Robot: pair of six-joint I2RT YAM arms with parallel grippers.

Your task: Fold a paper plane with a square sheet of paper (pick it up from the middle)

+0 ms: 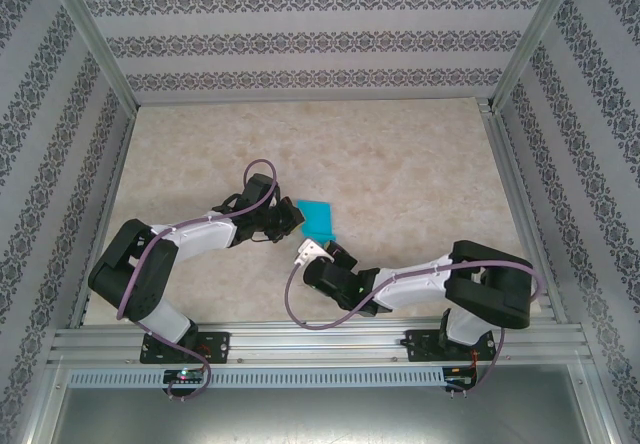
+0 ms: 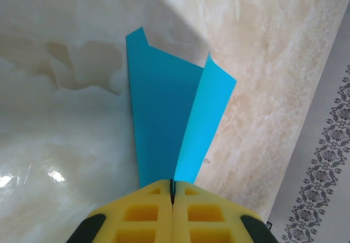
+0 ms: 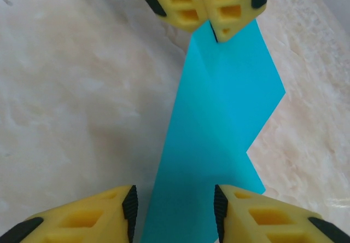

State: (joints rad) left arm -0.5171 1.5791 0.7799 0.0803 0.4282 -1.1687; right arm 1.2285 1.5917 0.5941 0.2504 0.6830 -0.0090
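Observation:
The paper plane [image 1: 318, 219] is teal-blue paper folded into a tapering shape and is held above the marble tabletop between the two arms. My left gripper [image 2: 173, 185] is shut on its narrow end. From there the paper [image 2: 161, 106] fans away along a centre crease, and its right flap [image 2: 210, 117] stands up. My right gripper [image 3: 174, 204] is open over the wide end. Its two fingers straddle the paper [image 3: 219, 117], and I cannot tell whether they touch it. The left gripper's yellow fingers [image 3: 219, 5] pinch the far tip at the top of the right wrist view.
Bare marble tabletop [image 1: 400, 154] stretches behind and to both sides of the paper. Patterned walls [image 1: 300, 39] and aluminium frame posts [image 1: 525, 39] enclose the table. The mounting rail [image 1: 320, 339] runs along the near edge.

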